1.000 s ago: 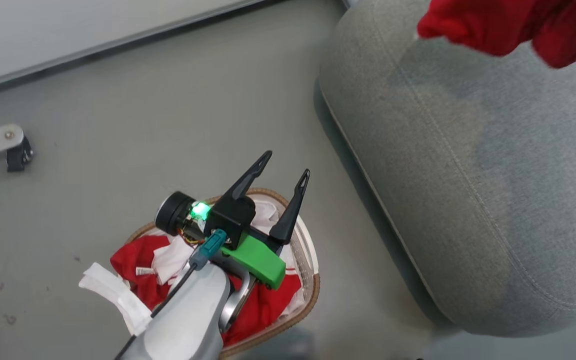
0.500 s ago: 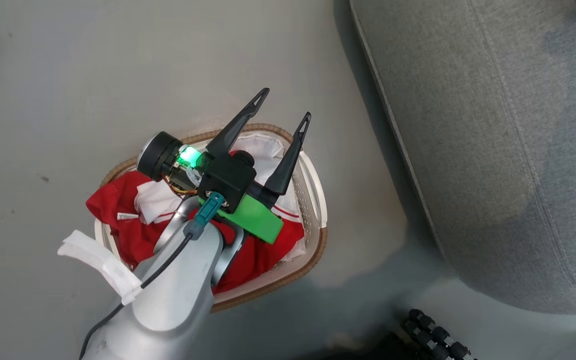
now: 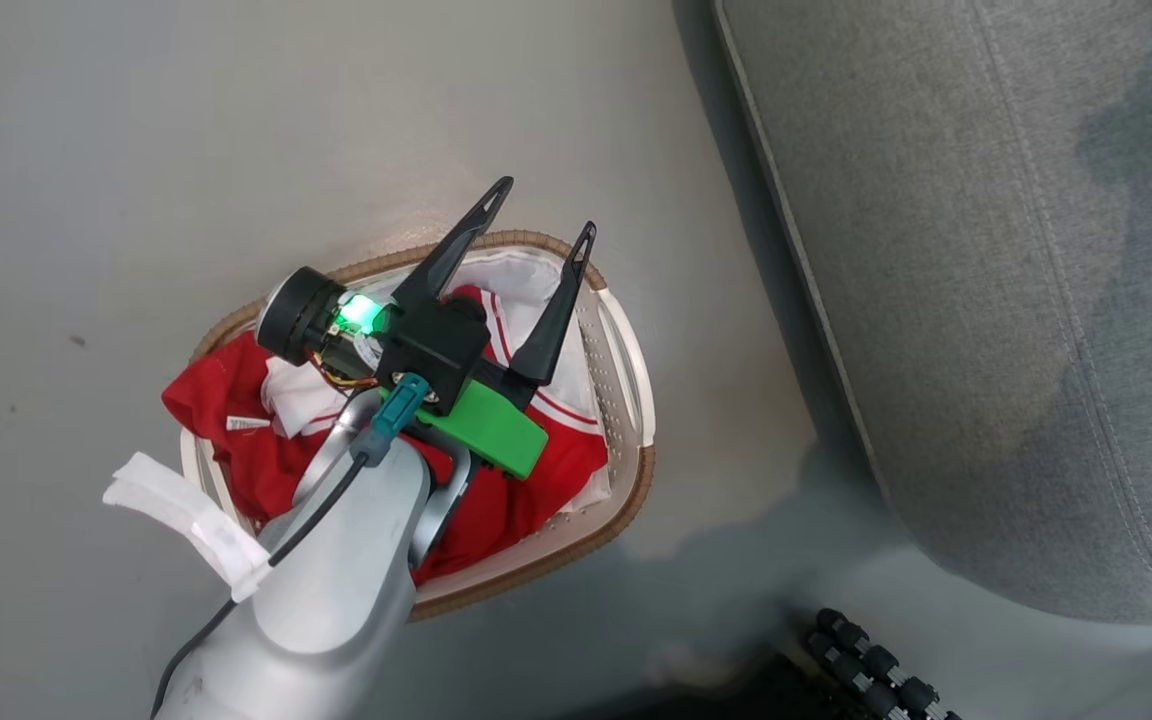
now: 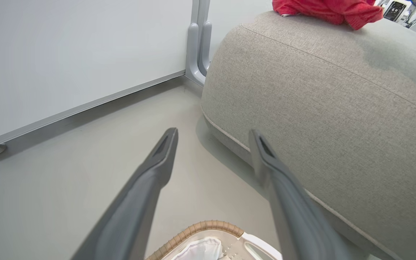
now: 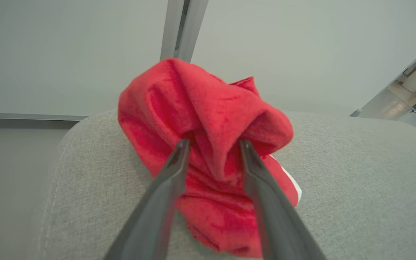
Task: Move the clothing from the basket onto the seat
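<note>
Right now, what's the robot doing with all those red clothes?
It is moving laundry. Its right pincer is at a soft red garment lying on the big rounded grey fabric seat, fingers apart around a fold; whether it grips is unclear. Its left pincer hovers open over the oval white plastic basket with a brown woven rim, where more red clothes wait.

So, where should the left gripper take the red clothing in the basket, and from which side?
Probably a raised fold of the clothing by the right wall of the basket, from above with the open left gripper: the pile lies crumpled, and the walls close off every side.
</note>
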